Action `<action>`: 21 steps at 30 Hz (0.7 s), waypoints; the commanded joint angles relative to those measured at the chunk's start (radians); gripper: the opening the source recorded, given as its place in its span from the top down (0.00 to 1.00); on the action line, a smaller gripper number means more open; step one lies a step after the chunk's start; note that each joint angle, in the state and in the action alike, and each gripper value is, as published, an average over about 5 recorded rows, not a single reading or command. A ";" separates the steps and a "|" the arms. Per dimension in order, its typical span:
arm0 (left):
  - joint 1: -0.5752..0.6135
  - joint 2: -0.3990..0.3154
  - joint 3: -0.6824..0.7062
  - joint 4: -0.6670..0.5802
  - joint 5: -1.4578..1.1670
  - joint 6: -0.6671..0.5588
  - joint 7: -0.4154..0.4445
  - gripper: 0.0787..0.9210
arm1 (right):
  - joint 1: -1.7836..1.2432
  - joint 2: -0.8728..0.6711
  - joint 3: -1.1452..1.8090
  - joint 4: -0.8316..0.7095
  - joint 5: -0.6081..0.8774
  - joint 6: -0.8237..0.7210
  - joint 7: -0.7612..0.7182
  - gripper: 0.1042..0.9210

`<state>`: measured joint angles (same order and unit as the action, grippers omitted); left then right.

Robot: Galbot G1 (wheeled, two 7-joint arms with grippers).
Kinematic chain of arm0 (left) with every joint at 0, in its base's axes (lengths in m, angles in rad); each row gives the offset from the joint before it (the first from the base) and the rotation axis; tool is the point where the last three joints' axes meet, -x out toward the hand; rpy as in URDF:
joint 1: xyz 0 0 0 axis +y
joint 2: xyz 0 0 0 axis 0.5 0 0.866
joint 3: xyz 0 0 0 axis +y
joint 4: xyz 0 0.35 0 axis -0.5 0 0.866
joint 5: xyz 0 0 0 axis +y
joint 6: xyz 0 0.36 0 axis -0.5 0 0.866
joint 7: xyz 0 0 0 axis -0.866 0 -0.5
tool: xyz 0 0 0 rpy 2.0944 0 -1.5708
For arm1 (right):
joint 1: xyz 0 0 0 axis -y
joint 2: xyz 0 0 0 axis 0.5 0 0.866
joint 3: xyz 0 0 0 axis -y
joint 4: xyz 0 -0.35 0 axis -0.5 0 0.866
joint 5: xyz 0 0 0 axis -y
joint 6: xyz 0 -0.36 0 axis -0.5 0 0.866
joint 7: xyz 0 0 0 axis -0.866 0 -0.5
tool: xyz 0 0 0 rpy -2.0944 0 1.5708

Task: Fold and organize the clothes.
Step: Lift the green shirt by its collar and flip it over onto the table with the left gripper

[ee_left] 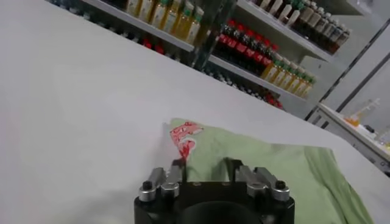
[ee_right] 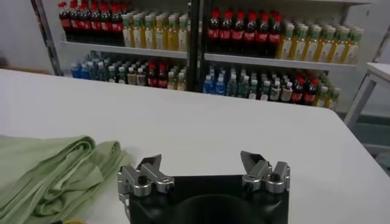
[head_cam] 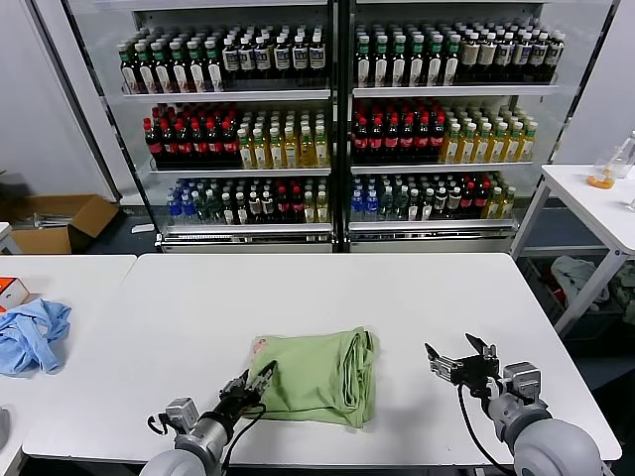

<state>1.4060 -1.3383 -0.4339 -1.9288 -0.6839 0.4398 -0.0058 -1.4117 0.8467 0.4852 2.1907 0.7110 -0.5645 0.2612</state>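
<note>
The light green polo shirt (head_cam: 322, 377) lies folded in a compact rectangle on the white table (head_cam: 327, 288), near the front edge. Its red-and-white print (head_cam: 260, 346) shows at the far left corner. My left gripper (head_cam: 256, 380) is open, low at the shirt's left front edge, with its fingertips over the fabric. In the left wrist view the gripper (ee_left: 206, 161) sits just in front of the print (ee_left: 184, 137) on the shirt (ee_left: 262, 164). My right gripper (head_cam: 456, 355) is open and empty over bare table to the right of the shirt. The right wrist view shows this gripper (ee_right: 204, 159) with the shirt's folded edge (ee_right: 42, 176) to one side.
A smaller light blue garment (head_cam: 32, 332) lies crumpled on the adjoining table at the left, by an orange box (head_cam: 10, 291). A glass-door cooler full of bottles (head_cam: 337, 119) stands behind the table. A white side table (head_cam: 595, 198) is at the right. A cardboard box (head_cam: 60, 220) sits on the floor.
</note>
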 commanded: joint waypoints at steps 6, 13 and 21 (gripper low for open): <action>-0.010 -0.023 -0.035 0.017 -0.187 0.015 0.012 0.82 | -0.011 -0.011 0.012 0.019 0.002 0.005 0.001 0.12; -0.007 -0.037 -0.082 0.011 -0.369 0.048 0.011 0.94 | -0.011 -0.017 0.013 0.024 0.005 0.007 0.002 0.12; 0.030 0.045 -0.262 -0.065 -0.494 0.093 -0.006 0.96 | 0.010 -0.020 0.011 0.022 0.018 0.008 0.002 0.12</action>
<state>1.4153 -1.3587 -0.5295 -1.9379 -0.9849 0.4950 -0.0040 -1.4117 0.8268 0.4975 2.2128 0.7245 -0.5572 0.2631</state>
